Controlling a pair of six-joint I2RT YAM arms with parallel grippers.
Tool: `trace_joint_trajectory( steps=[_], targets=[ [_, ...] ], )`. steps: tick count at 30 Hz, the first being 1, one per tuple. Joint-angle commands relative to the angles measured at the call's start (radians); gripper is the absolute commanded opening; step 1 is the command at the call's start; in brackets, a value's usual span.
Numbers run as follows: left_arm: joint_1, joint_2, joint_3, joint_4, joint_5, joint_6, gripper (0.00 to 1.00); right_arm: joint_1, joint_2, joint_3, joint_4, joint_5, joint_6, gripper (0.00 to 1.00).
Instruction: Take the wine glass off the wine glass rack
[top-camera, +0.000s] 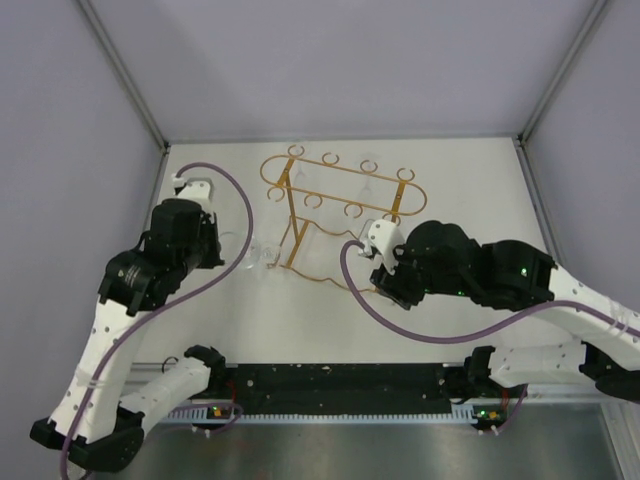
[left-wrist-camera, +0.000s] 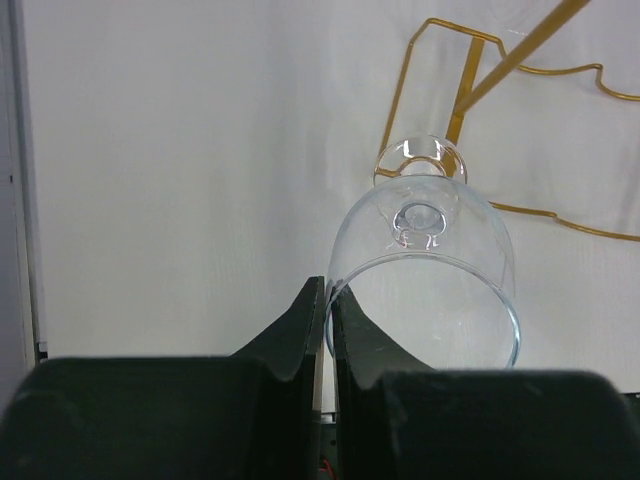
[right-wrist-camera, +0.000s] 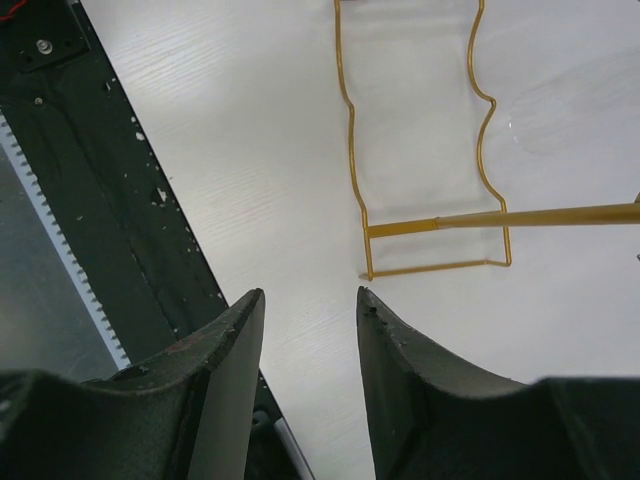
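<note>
1. The left gripper (left-wrist-camera: 327, 325) pinches the rim of the wine glass (left-wrist-camera: 430, 270). Its black fingers (left-wrist-camera: 300, 340) are pressed together on the clear wall, with the bowl's mouth toward the wrist camera and the round foot pointing away.
2. The glass is off the wine glass rack (top-camera: 291, 215), beside the rack's left side, with its foot toward the rack. Whether it rests on the white table (top-camera: 450, 190) cannot be told.
3. The right gripper (right-wrist-camera: 310, 345) hangs over the table by the near right corner of the base, jaws parted, nothing between them.
4. The gold wire rack stands upright mid-table between the two arms, its rails ending in curled loops.
</note>
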Motion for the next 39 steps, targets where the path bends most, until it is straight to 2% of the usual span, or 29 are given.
trace_joint_trajectory(
  steps=[1, 4, 11, 18, 26, 39],
  targets=[
    [0.074, 0.037, 0.040, 0.138, 0.001, 0.022, 0.00, -0.023, 0.007, 0.022, 0.059, 0.027, 0.046, 0.43],
    [0.160, 0.087, 0.063, 0.177, 0.030, 0.036, 0.00, -0.052, 0.014, 0.026, 0.063, 0.022, 0.057, 0.42],
    [0.218, 0.250, 0.160, 0.255, -0.054, 0.014, 0.00, -0.113, 0.008, 0.006, 0.101, -0.018, 0.116, 0.42],
    [0.269, 0.412, 0.258, 0.293, -0.039, 0.003, 0.00, -0.144, -0.022, -0.040, 0.120, -0.024, 0.164, 0.43],
    [0.281, 0.564, 0.378, 0.249, -0.096, 0.022, 0.00, -0.175, -0.049, -0.101, 0.149, -0.056, 0.219, 0.43],
    [0.281, 0.676, 0.361, 0.237, -0.136, 0.054, 0.00, -0.218, -0.032, -0.109, 0.172, -0.116, 0.268, 0.43]
  ],
)
